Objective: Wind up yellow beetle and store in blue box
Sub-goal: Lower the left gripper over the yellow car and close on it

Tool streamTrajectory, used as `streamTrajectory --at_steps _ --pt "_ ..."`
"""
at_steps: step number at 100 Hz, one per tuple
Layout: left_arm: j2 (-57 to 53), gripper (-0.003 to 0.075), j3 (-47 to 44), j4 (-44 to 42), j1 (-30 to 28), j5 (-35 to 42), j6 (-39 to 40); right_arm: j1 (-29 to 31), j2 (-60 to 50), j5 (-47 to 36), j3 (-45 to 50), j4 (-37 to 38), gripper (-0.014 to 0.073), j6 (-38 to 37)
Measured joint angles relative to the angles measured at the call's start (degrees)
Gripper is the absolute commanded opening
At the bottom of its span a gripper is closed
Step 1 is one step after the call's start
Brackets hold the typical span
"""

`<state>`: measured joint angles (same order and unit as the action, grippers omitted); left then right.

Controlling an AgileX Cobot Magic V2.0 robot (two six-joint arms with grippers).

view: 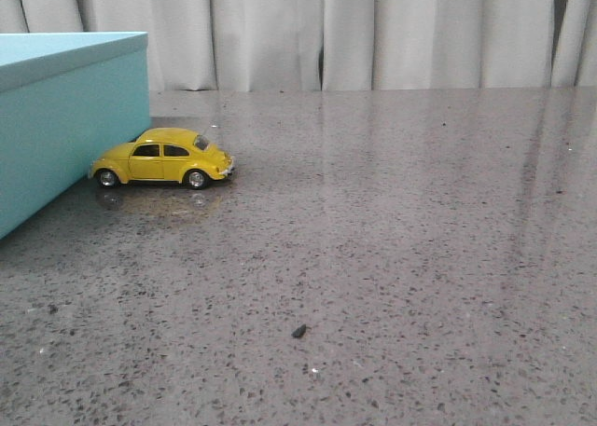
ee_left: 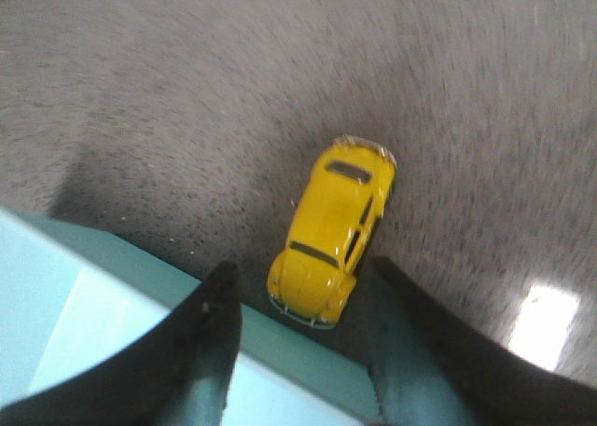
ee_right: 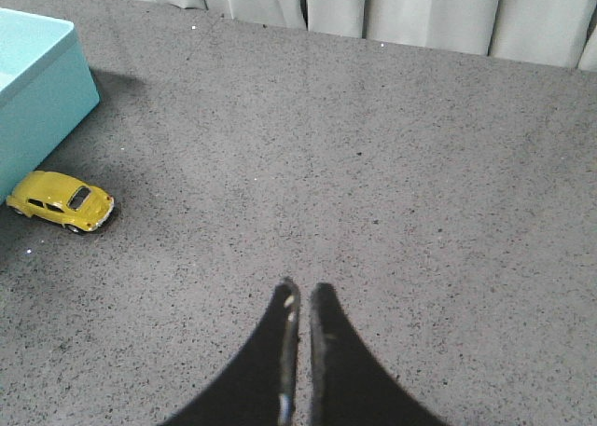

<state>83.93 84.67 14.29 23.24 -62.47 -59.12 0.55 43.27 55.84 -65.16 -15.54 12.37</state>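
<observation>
The yellow beetle [view: 162,158] stands on its wheels on the grey table, its one end right against the blue box [view: 65,118], which fills the far left. My left gripper [ee_left: 300,272] hangs open above the box's edge, high over the car [ee_left: 333,230], touching nothing. From the right wrist view the beetle [ee_right: 62,200] and the box [ee_right: 37,90] lie far off to the side. My right gripper [ee_right: 300,291] is shut and empty above bare table. Only a dark bit of the left gripper shows in the front view, at the top left edge.
A small dark chip [view: 299,331] lies on the speckled table [view: 401,240] toward the front. Pale curtains [view: 373,30] hang behind the table's far edge. A bright light reflection [ee_left: 541,323] shows on the surface beside the left fingers.
</observation>
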Motion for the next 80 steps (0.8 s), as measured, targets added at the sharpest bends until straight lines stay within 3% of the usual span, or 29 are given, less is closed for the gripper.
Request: streamTrajectory --at_steps 15,33,80 --pt "4.65 0.0395 0.42 -7.47 6.16 -0.79 -1.82 -1.99 -0.09 -0.59 1.02 -0.08 -0.0049 0.00" --pt "7.54 0.0489 0.42 -10.00 8.30 1.08 -4.20 -5.18 -0.28 -2.08 2.63 -0.08 -0.0049 0.46" --pt "14.10 0.0461 0.59 -8.45 5.59 1.74 -2.93 -8.30 -0.28 -4.00 3.55 -0.26 -0.0049 1.61"
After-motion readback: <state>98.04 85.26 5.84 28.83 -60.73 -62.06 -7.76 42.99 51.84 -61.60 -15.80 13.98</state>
